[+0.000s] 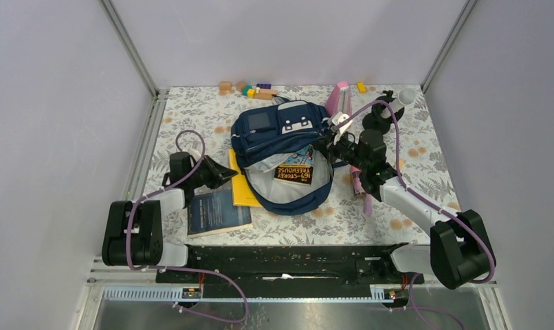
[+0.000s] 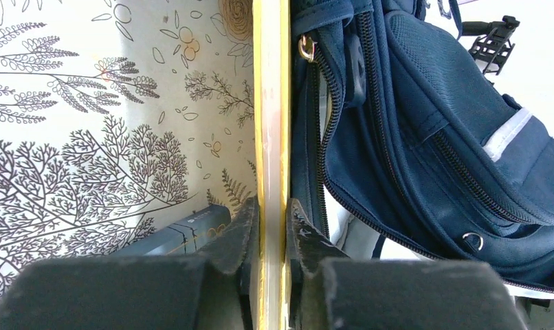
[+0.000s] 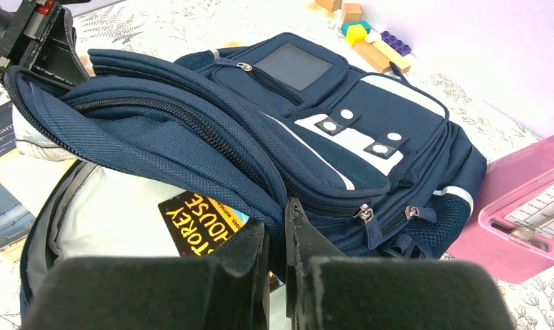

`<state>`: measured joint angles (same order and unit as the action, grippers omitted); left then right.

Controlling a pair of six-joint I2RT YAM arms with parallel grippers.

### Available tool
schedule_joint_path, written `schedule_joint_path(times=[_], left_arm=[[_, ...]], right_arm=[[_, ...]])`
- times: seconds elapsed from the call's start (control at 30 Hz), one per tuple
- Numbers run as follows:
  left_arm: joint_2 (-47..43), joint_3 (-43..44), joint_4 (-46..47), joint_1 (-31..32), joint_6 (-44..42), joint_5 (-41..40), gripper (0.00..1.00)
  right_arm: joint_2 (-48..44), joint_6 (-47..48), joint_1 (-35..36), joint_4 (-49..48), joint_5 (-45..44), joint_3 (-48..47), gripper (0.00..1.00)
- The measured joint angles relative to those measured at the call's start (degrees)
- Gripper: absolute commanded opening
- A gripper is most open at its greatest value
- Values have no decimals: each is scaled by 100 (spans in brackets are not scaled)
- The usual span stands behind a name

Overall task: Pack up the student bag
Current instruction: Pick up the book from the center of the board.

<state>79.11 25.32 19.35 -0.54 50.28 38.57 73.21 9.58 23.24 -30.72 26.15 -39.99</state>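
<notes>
Gripping a thin yellow book edge-on in the left gripper, jaws clenched on both faces, the book's edge running straight ahead from the tips. Just right of those jaws and touching the book: the student bag, zipper track alongside. Just left of the tips, a dark blue book lying flat on the table.

Right gripper pinched shut on the fabric rim of the bag's main mouth, holding that flap up. Below and left of its tips, grey lining and a black-and-yellow Treehouse book lying inside. Off to the right of those jaws, a pink case.

Judged step: loading the yellow book, with the grasp made and the lift not yet begun.

Called for next: raising the book clear of the table, tipping it flat, and sliding it rightward through the held-open mouth. Worth avoiding: snagging the zipper, or tugging the bag out of the right jaws' pinch.
</notes>
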Motion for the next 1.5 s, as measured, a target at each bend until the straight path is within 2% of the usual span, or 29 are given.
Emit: schedule_joint_path(times=[0.1,0.2,0.3,0.43,0.77,0.87,1.1,1.5], left_arm=[[-133,-9,-120,11,-24,-44,0],[-682,9,-761,26,-236,-293,0],[-1482,284,-2033,42,-619,-763,0],[-2059,964,-3534,57,-1047,-1272,0],[-2389,2444,-6070,114,-1919,-2024,0],[-2474,2841,-6516,114,-2159,-2098,0],[-2326,3152,-7206,249,-2590,-2347,0],[-1847,3497,-7674,1401,-2732,-3829,0]], right_arm=[[0,-2,0,0,0,0,0],[0,-2,0,0,4,0,0],[0,-24,0,2,39,0,0],[0,-50,11,7,85,0,0],[2,-55,13,98,184,-7,0],[2,-42,15,164,186,-31,0],[13,-39,35,175,190,-33,0],[90,-39,39,173,208,-35,0]])
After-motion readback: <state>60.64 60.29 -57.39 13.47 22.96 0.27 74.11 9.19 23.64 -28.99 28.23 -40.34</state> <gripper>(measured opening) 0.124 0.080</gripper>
